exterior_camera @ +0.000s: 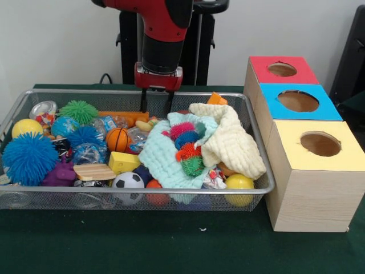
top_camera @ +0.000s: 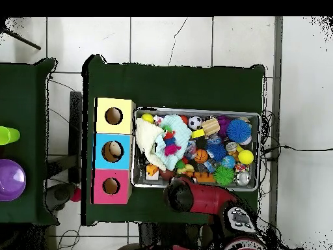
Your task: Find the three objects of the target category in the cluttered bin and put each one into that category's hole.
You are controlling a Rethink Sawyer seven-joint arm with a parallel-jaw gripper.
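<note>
The wire mesh bin [exterior_camera: 171, 191] is full of toys. A green puffer ball [exterior_camera: 78, 111] lies at its far left corner, at the lower right in the overhead view [top_camera: 224, 174]. A large blue puffer ball [exterior_camera: 28, 158] sits at the left end, and a smaller blue one [exterior_camera: 84, 137] lies beside it. A cluster of small red, blue, orange and green hairy balls [exterior_camera: 187, 142] rests on a mint cloth. My gripper [exterior_camera: 157, 105] hangs open and empty over the bin's far rim, near the middle. The red-topped box's hole [exterior_camera: 282, 69] is at the far right, at the lower left in the overhead view [top_camera: 110, 186].
The blue-topped hole [exterior_camera: 297, 101] and the yellow-topped hole [exterior_camera: 320, 143] stand nearer the camera in the same row. A cream cloth [exterior_camera: 231, 142] covers the bin's right end. Yellow balls [exterior_camera: 26, 127] [exterior_camera: 239, 182], a small football [exterior_camera: 128, 181] and an orange basketball [exterior_camera: 116, 138] lie among the clutter.
</note>
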